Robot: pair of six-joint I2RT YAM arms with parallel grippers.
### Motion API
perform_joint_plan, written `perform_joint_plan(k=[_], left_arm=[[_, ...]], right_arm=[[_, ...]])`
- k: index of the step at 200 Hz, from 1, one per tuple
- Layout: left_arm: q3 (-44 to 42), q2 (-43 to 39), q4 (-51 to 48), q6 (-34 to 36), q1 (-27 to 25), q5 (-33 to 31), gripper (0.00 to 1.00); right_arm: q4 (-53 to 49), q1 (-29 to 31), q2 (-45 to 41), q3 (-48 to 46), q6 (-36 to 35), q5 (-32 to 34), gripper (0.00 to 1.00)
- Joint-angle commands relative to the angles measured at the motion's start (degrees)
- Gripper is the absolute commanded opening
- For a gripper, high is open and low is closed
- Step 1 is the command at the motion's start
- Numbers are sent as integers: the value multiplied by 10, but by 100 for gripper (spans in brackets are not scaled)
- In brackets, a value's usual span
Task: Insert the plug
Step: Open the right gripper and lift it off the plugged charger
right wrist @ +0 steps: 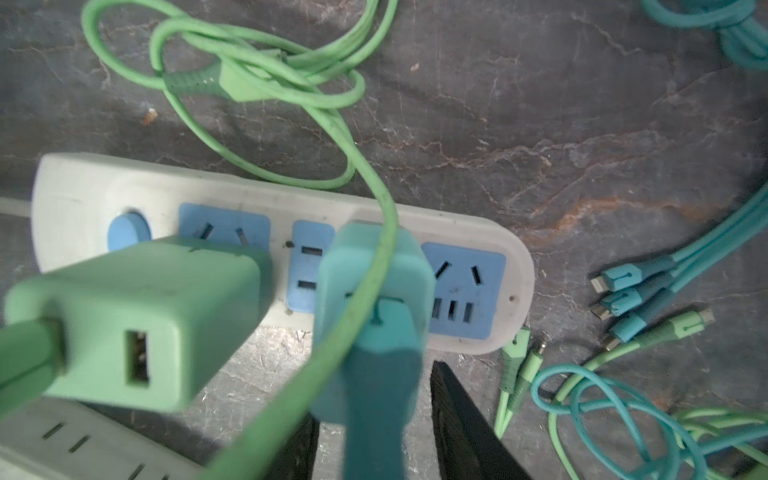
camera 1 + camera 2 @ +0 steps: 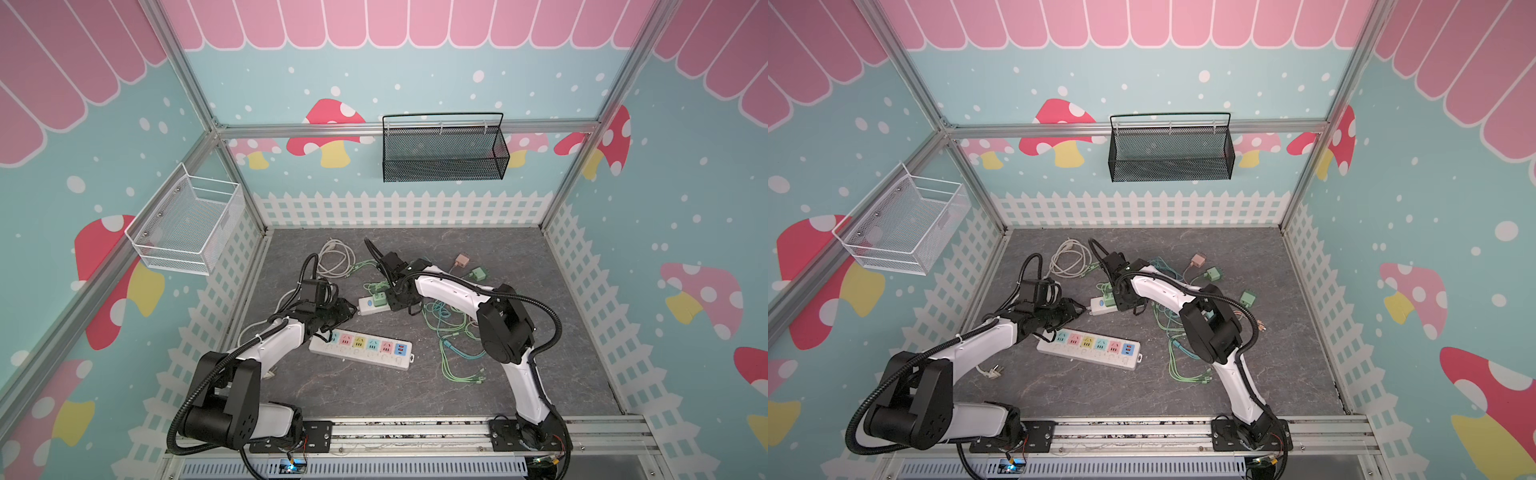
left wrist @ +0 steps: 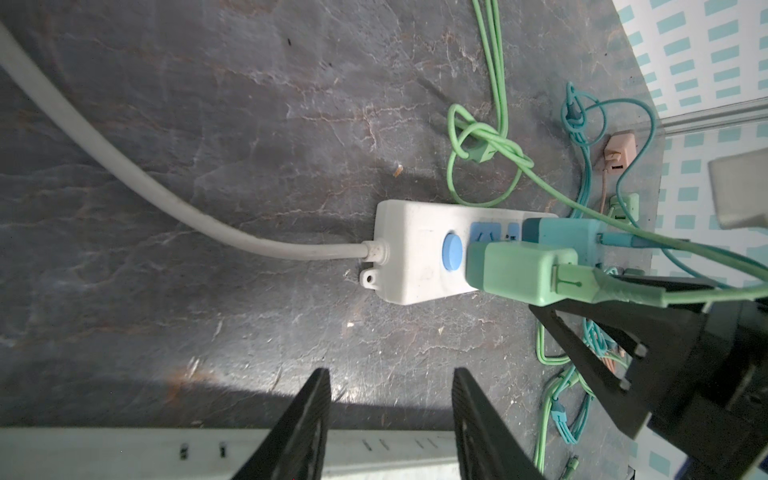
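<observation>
**Teal plug stands in white power strip**

The teal plug (image 1: 374, 282) stands mid-way along the small white power strip (image 1: 83, 187) on the grey desk (image 2: 540, 332). Beside it, a green plug (image 1: 137, 316) sits next to the blue switch (image 3: 452, 252). The right hand (image 1: 374, 390) straddles the teal plug, its fingers spread to either side. The left hand (image 3: 390, 374) hovers near the strip's cord end, fingers spread and empty. A longer strip with coloured sockets (image 2: 361, 349) lies nearby.

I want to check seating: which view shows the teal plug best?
Right wrist view: the teal plug stands close-up in the white strip. Left wrist shows it partly behind the green adapter; in both top views it is hidden.
</observation>
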Motion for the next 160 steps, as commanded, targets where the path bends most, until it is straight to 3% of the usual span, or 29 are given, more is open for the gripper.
perform_joint_plan(k=[1,58,121,160], left_arm=[[15,6,-6,7,3,-6,49],[27,14,-11,11,3,-1,52],[41,11,-20,15,4,5,53],[48,-8,-39,28,4,4,58]], right_arm=[[-7,1,-40,-16,-11,-18,49],[29,2,-105,-101,-56,-91,61],[111,2,-190,-182,-123,-291,65],[129,-6,-237,-190,-134,-295,64]])
